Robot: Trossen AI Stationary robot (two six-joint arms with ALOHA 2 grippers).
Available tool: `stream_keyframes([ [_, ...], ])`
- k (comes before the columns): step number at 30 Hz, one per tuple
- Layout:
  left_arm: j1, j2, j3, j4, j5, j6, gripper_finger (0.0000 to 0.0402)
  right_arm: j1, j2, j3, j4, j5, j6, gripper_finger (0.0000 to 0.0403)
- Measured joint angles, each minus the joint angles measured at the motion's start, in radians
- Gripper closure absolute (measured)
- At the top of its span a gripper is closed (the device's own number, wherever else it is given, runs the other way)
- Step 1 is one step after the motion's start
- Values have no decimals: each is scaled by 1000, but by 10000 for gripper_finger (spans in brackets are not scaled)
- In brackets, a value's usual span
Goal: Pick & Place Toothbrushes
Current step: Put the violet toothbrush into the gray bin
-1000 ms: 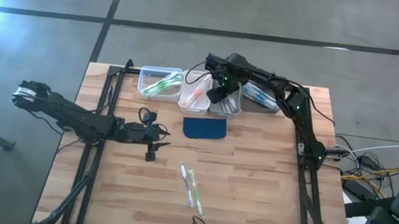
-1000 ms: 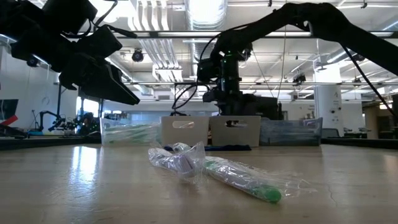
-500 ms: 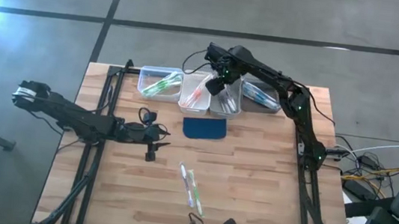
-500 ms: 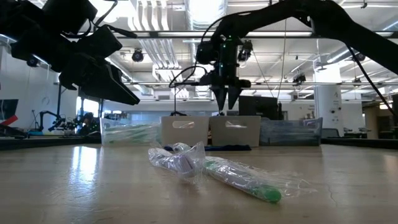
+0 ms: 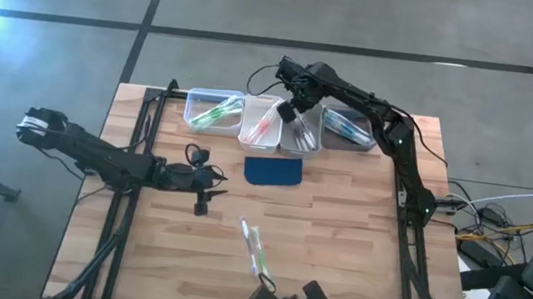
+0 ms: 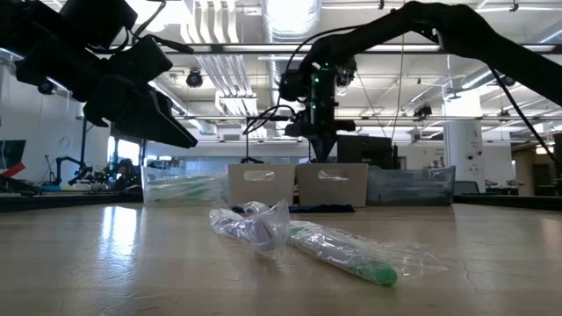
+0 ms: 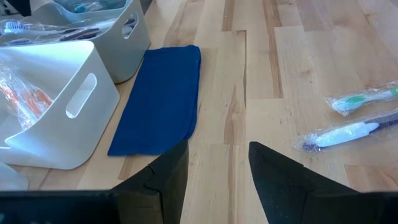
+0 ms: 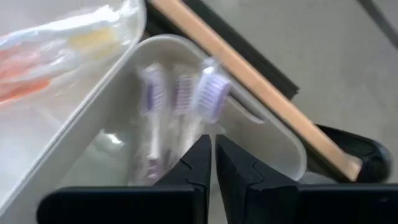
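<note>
Right wrist view puts the right gripper (image 8: 211, 165) directly above a white bin (image 8: 273, 134), its two dark fingers pressed together with only a sliver between them and nothing held. Under the fingertips lie wrapped toothbrushes (image 8: 180, 102) with purple-tinted heads; their handles are smeared and hard to follow, and the gripper body covers the lower part of the bin. Orange-accented brushes (image 8: 37, 59) show in the neighbouring bin, cut off at the frame edge. From above, the right gripper (image 5: 289, 113) hangs over the boundary between the two middle bins of a row of four at the table's far edge; the bin contents there are too small to count. A dark blue pad (image 5: 273, 171) lies just in front of the row. Two wrapped toothbrushes (image 5: 253, 247), one with green accents and one white with dark purple, lie together on the bare wooden table (image 5: 353, 270) near its front edge. The left gripper (image 5: 203, 195) waits low over the left half of the table, fingers parted and empty.
</note>
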Motion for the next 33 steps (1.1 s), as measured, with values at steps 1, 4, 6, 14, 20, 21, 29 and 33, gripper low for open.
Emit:
stream_keyframes([
  [1, 0, 0, 0, 0, 0, 0, 227, -2, 0, -3, 7, 10, 1, 386],
  [4, 0, 0, 0, 0, 0, 0, 227, -5, 0, -7, 6, 56, 3, 392],
  [6, 0, 0, 0, 0, 0, 0, 227, -5, 0, -7, 6, 71, 8, 394],
  [14, 0, 0, 0, 0, 0, 0, 227, -4, 0, -74, 39, 69, 16, 395],
  [20, 0, 0, 0, 0, 0, 0, 227, -4, 0, -113, 83, -25, -44, 395],
  [21, 0, 0, 0, 0, 0, 0, 227, -4, 0, -113, 86, -44, -56, 395],
  [29, 0, 0, 0, 0, 0, 0, 227, -3, -2, -99, 73, -72, -85, 395],
  [33, 0, 0, 0, 0, 0, 0, 227, -2, -3, -87, 69, -95, -110, 395],
])
